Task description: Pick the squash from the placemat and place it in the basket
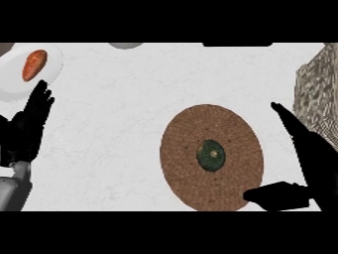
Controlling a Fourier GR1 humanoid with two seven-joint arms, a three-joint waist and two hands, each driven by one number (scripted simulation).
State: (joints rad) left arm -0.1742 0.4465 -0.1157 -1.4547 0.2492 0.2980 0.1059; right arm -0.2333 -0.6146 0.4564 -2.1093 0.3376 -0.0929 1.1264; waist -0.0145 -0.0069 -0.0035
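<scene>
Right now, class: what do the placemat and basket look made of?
The placemat looks like woven fibre or cork, matte: brown with a fine speckled grain. The basket looks like wicker or rattan: pale interlaced strands. Neither is certain from this view.

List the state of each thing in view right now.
Squash: on the placemat, not held.
Basket: at right edge, no squash inside.
Carrot: on the white plate.
Left hand: open, resting.
Right hand: open, beside the placemat.
</scene>
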